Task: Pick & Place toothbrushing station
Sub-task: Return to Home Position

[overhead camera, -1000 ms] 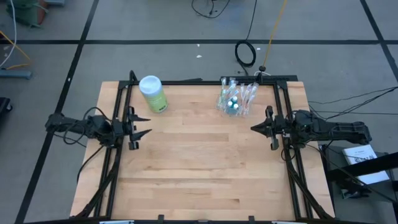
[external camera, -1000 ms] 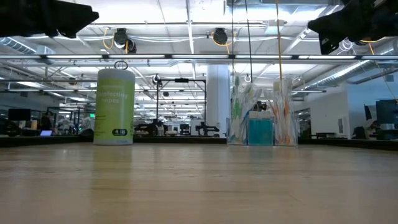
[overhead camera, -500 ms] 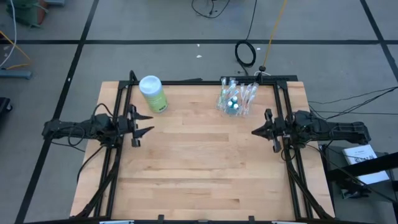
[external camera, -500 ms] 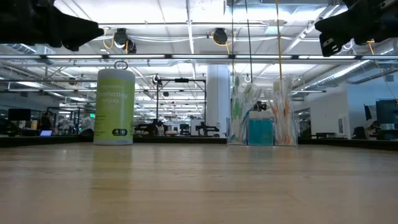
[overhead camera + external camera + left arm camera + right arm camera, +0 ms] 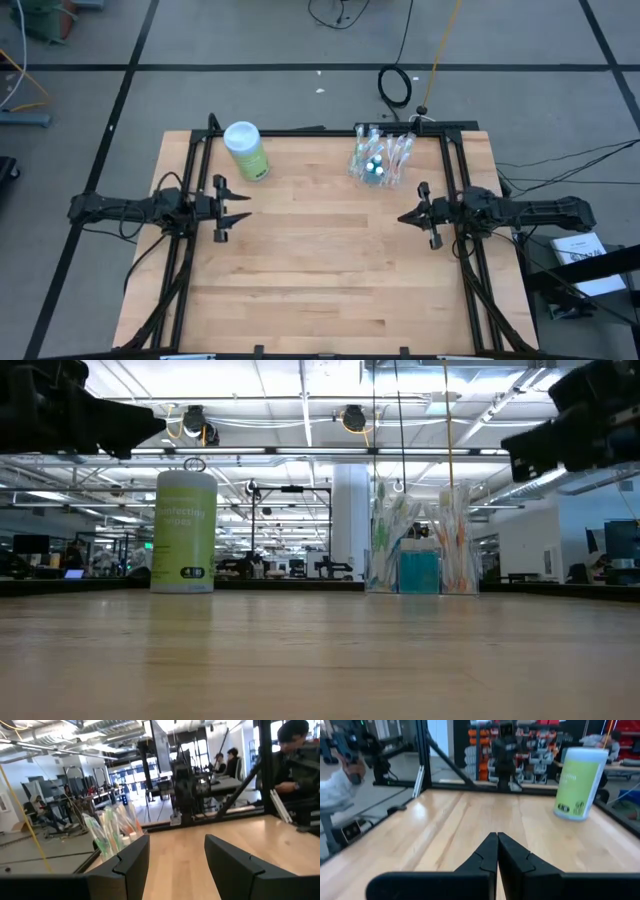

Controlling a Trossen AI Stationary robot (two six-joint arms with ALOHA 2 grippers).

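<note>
You're homing, I'd judge: left gripper (image 5: 242,205) hanging spread, right gripper (image 5: 403,218) pressed together near the cup (image 5: 375,160), both needing only parking.

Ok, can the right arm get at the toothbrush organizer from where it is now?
Probably yes. The shut right end effector hovers near the table's right edge, and only bare wood lies between it and the organizer. The green canister stands far off.

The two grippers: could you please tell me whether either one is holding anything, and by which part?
Nothing is held. The left gripper is open over the bare table, and the right gripper is shut on nothing.
</note>
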